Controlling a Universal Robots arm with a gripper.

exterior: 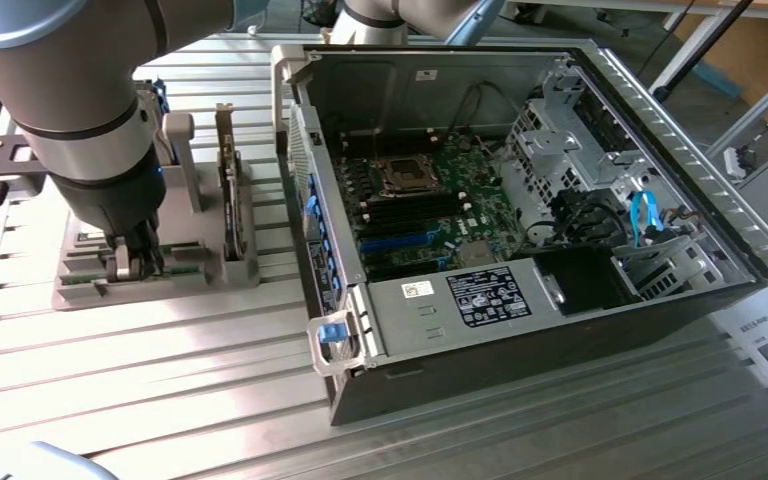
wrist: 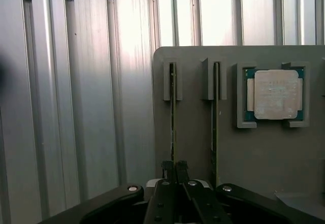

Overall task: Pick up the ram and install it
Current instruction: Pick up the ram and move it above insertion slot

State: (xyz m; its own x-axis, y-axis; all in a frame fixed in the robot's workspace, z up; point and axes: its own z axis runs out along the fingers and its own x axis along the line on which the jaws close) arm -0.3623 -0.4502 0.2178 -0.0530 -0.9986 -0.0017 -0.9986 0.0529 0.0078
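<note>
The pincer (wrist: pixel 174 165) is pinching nearly shut on the ram (wrist: pixel 172 112), its two dark fingertips (wrist: pixel 167 167) pressing on either face of the thin stick. The wrist view is showing this grip edge-on: the ram is standing on its long edge in a narrow slot of the grey holder (wrist: pixel 264 153) and running straight away from the pincer. Just beside the pincer, a second thin board (wrist: pixel 216 117) is standing in a parallel slot. Beyond that board, farther from the pincer, the square silver processor (wrist: pixel 275 94) is lying flat in its own pocket. On the pincer's other side, the ribbed metal table (wrist: pixel 91 107) is lying bare.

The exterior view is giving the wider scene. There the arm (exterior: pixel 77 110) is reaching straight down and the pincer (exterior: pixel 135 262) is sitting low in the holder (exterior: pixel 77 295), with green bits of the ram (exterior: pixel 184 266) showing on either side of it. A taller dark card (exterior: pixel 231 190) is standing upright near the pincer, towards the computer. Well apart from the pincer, at the exterior view's right, the open computer case (exterior: pixel 398 75) is lying on the table (exterior: pixel 157 380), its motherboard (exterior: pixel 424 200) facing up.
</note>
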